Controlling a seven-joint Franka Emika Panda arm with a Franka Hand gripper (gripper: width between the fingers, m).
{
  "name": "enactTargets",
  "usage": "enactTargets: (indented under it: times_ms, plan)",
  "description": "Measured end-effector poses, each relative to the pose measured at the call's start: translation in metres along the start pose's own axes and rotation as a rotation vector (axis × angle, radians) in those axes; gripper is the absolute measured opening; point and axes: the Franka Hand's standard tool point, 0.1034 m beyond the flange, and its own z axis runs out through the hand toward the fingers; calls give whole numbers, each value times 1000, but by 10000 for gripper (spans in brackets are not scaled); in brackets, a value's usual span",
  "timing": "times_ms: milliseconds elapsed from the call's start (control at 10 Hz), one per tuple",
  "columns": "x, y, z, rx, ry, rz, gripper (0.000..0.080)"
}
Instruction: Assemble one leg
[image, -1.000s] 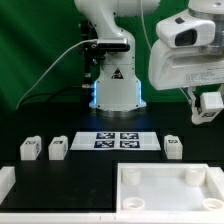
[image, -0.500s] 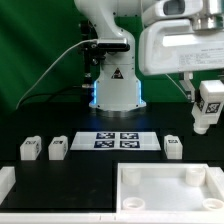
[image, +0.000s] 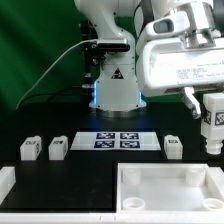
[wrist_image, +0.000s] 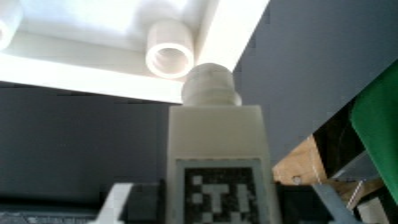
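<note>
My gripper (image: 212, 112) is shut on a leg (image: 213, 128), a small white block with a black-and-white tag. It holds the leg upright in the air at the exterior view's right, above the far right corner of the large white rimmed panel (image: 170, 202). In the wrist view the held leg (wrist_image: 217, 140) fills the centre between my fingers, with my gripper (wrist_image: 219, 205) closed on it. Its round tip points toward the panel (wrist_image: 89, 70), beside a round socket post (wrist_image: 169, 58). Three more legs lie on the table (image: 30, 149), (image: 58, 148), (image: 174, 147).
The marker board (image: 118, 140) lies in front of the robot base (image: 116, 90). A white block edge (image: 5, 182) shows at the exterior view's lower left. The table is black.
The arm has moved slightly toward the exterior view's right, carrying the leg at about the same height.
</note>
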Motion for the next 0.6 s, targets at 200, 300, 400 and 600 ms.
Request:
enactTargets:
  times_ms: [200, 300, 400, 600]
  plan:
    - [12, 7, 13, -10, -1, -1, 292]
    - [22, 10, 23, -8, -13, -1, 292]
    - [30, 12, 32, -7, -9, 5, 292]
    - [27, 12, 51, -4, -14, 24, 292]
